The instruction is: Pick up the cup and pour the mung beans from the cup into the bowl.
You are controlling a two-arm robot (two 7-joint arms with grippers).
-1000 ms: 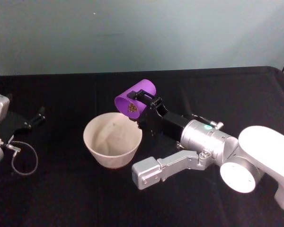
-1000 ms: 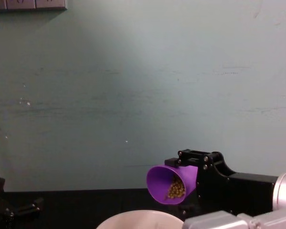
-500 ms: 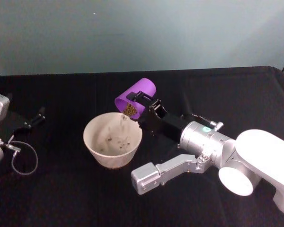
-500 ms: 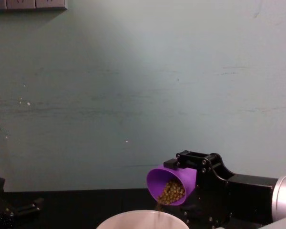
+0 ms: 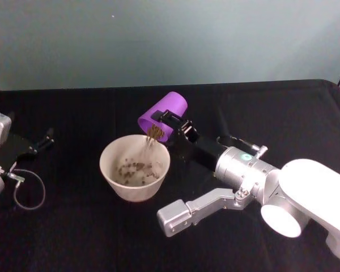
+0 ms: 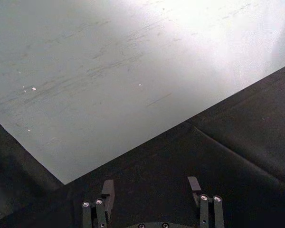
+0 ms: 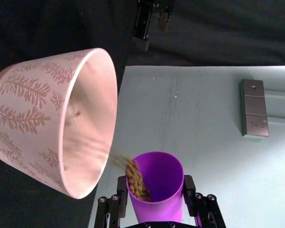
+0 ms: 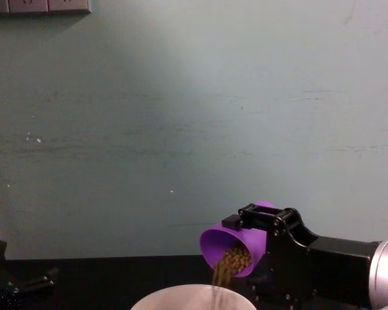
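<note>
Over the bowl [image 5: 130, 192], right hand [image 5: 166, 128] around the tipped cup [image 5: 171, 106], beans [image 5: 153, 135] mid-stream; bowl's fern pattern [image 7: 21, 118] in right wrist view.

soft dim light (glare on wall [image 6: 213, 33])

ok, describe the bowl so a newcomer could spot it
On the black table, ahead of the right arm, stands a whitish bowl. The right gripper tips a purple cup over its rim, pouring beans in. Unlike the cup, it is wide, pale and resting on the table.
</note>
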